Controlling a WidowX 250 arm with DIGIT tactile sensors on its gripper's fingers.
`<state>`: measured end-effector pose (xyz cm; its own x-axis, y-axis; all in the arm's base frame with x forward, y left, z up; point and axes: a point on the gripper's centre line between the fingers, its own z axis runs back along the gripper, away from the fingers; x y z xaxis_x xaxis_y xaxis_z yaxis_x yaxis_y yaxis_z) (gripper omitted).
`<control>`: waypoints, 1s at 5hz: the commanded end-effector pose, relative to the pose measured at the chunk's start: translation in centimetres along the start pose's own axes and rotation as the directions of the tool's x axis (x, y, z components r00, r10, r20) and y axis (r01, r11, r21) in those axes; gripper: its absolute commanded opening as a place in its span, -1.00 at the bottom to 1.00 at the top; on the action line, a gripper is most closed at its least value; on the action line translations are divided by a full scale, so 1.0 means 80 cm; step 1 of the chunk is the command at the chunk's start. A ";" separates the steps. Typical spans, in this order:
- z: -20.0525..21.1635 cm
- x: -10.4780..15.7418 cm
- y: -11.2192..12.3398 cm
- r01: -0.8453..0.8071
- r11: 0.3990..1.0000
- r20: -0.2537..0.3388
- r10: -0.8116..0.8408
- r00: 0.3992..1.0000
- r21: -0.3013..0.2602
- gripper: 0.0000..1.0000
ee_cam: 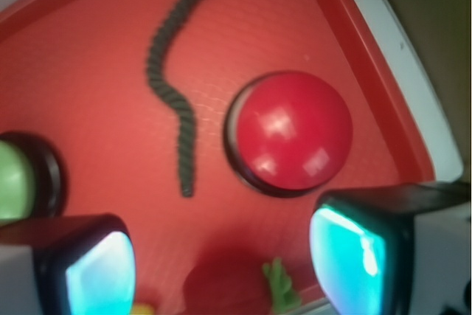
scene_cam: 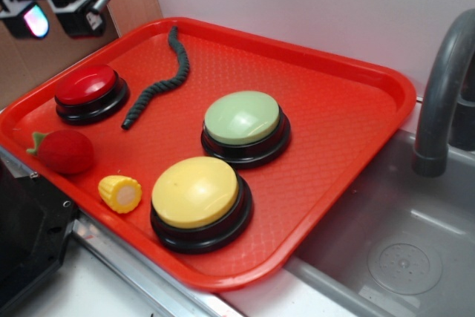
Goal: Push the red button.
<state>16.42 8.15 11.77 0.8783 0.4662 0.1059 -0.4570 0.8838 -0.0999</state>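
The red button, a glossy red dome on a black base, sits at the far left of the red tray. It also shows in the wrist view, upper right of centre. My gripper hangs in the air above and behind the button, at the top left of the exterior view. Its jaws stand wide apart with nothing between them. In the wrist view the gripper has its cyan fingertips at the lower corners, and the button lies beyond the right fingertip.
On the tray are a green button, a yellow button, a dark wavy rope toy, a fuzzy strawberry toy and a corn toy. A grey sink and faucet stand at right.
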 end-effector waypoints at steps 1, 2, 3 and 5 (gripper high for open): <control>-0.040 0.024 0.041 -0.071 0.997 -0.024 0.072 0.997 0.035 1.00; -0.056 0.037 0.037 -0.039 0.999 -0.032 0.039 0.999 0.013 1.00; -0.068 0.042 0.033 -0.007 0.999 -0.045 0.009 0.999 0.044 1.00; -0.082 0.048 0.034 0.007 0.997 -0.062 -0.003 0.998 0.074 1.00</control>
<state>19.55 11.85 5.12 0.8842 0.4662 0.0286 -0.4656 0.8846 -0.0262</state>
